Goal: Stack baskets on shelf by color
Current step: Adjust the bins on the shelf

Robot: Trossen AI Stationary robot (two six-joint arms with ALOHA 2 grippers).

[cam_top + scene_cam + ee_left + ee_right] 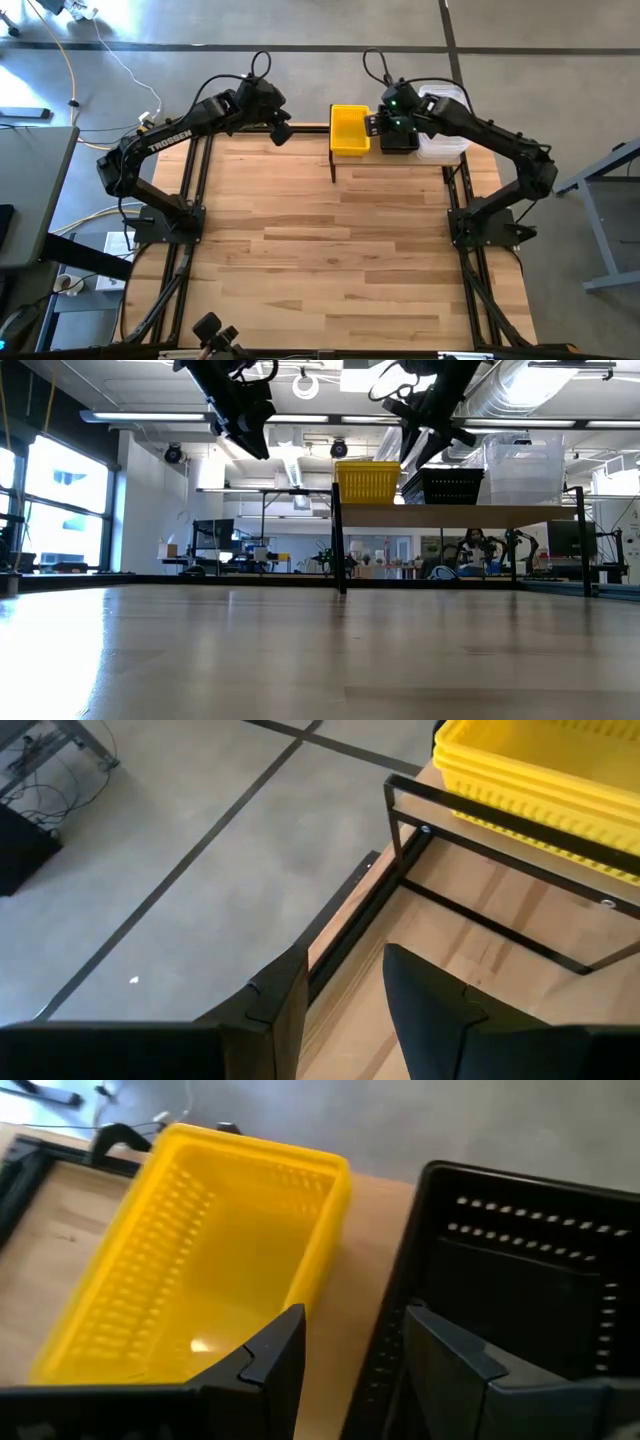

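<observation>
My right gripper (398, 128) hangs over the black basket stack (520, 1290) in the middle of the shelf (455, 515), at the far edge of the table (330, 250). Its fingers stand apart with nothing between them. One finger sits over the gap between the black stack and the yellow basket stack (200, 1270) to its left. The clear basket stack (522, 470) stands at the shelf's right end. All three colours look sorted, so I judge the task nearly or fully done.

The risk, as I see it, lies in pulling away. The black stack's left wall is just beside my finger, and the yellow stack is close on the other side. If I swing sideways before lifting, I could catch either rim and skew a stack or push it off the narrow plank. Lifting straight up first should avoid that.

My left gripper (281, 131) waits off the shelf's left end, fingers apart and empty, near the shelf's black frame post (400, 830). A careless sweep right would hit that post or the yellow stack.
</observation>
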